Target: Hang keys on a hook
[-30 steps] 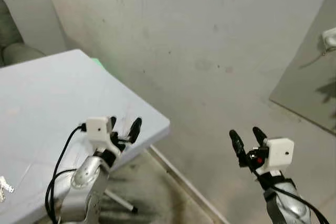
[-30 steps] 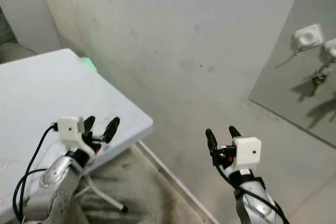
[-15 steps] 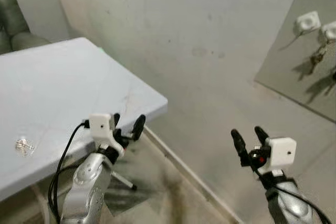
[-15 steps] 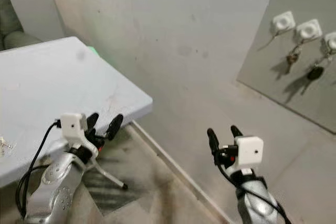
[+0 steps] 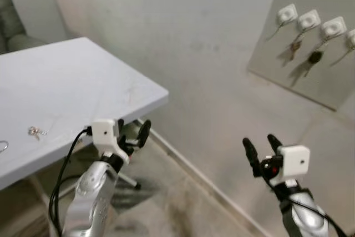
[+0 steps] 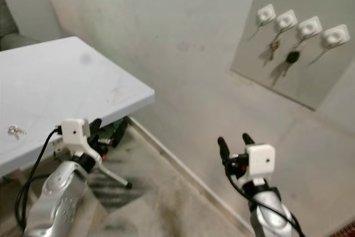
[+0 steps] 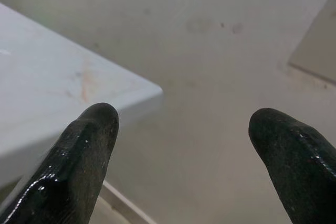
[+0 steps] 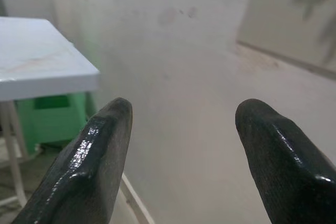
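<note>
Hooks: four | keys: some on table, two sets on hooks | left tool, right tool: released

silver arms; white wrist cameras; black cables

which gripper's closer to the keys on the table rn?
Left. The left gripper hangs open just off the table's near edge, on the same side as the keys. The right gripper, also open, is out over the floor, farther toward the hook board.
</note>
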### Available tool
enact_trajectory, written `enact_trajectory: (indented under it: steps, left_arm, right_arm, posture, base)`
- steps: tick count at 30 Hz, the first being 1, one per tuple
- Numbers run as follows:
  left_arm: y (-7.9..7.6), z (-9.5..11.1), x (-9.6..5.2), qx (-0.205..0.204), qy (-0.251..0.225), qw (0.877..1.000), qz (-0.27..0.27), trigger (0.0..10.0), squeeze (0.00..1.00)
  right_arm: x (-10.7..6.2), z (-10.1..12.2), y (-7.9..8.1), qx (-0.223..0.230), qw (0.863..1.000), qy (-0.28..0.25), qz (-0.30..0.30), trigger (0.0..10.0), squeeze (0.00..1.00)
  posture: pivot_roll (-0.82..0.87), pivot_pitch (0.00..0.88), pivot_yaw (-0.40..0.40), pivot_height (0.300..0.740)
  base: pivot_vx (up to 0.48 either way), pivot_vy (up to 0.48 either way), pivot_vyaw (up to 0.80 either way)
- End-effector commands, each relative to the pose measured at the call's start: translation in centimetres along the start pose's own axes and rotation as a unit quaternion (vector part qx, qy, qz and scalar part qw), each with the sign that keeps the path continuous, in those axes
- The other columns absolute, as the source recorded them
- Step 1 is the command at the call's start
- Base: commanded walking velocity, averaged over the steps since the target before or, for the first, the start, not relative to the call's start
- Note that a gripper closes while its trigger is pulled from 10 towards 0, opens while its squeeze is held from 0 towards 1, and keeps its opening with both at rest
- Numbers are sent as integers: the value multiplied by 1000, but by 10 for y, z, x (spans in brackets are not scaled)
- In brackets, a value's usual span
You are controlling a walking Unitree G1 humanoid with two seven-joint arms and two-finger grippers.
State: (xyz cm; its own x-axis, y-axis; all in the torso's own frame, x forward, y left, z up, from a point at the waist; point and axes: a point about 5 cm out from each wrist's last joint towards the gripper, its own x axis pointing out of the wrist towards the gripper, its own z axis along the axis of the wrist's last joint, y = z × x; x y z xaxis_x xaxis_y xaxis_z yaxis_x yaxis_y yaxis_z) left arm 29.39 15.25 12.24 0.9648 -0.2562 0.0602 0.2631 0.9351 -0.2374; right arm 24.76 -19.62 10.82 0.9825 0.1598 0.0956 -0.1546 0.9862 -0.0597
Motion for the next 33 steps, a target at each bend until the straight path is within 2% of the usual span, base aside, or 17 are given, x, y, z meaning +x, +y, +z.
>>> enact_trajectory:
  steps: [1,33]
  left_arm:
    - [0,-1,-1,2,1,1000,4,10000,0]
    - [0,-3,1,13,5,1000,4,10000,0]
  right_arm:
    - [2,1,-1,-7,1000,2,-1,10000,0]
    - [5,1,-1,-14,1000,2,2,10000,0]
  posture:
    - [-2,29,-50,740]
    - [2,17,-51,740]
  base:
    - [0,0,800]
    - [0,0,800]
